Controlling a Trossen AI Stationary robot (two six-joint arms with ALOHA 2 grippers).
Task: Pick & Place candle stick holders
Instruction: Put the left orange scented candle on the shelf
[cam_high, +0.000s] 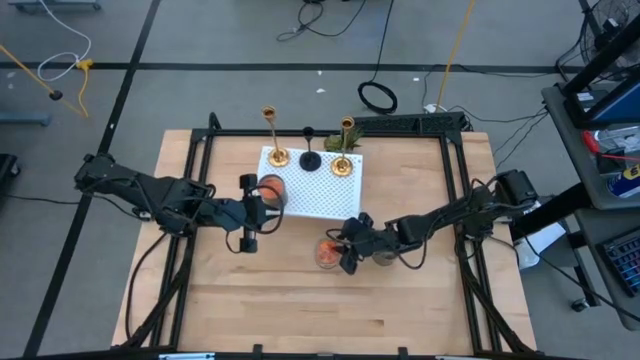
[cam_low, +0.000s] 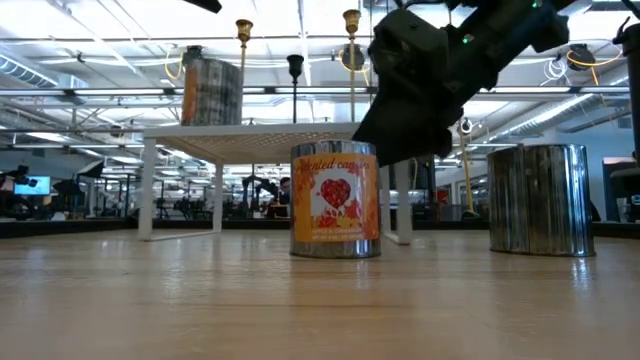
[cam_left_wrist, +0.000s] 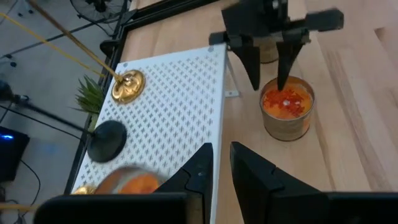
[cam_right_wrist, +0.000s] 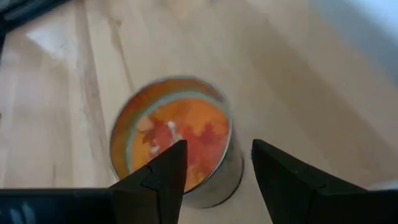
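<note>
A table (cam_high: 300, 300) carries a raised perforated shelf (cam_high: 320, 190) near its far edge, at the middle. Along the shelf's far side stand three candlestick holders in a row: one at the left (cam_high: 276, 155), a shorter one in the middle (cam_high: 311, 160), and one at the right (cam_high: 343, 163). A candle jar (cam_high: 270, 187) sits on the shelf's left part, with the left gripper (cam_high: 262, 213) just beside it at the shelf's left edge. A second candle jar (cam_high: 328, 252) stands on the table just in front of the shelf, with the right gripper (cam_high: 340, 250) just to its right, jaws apart near its rim.
</note>
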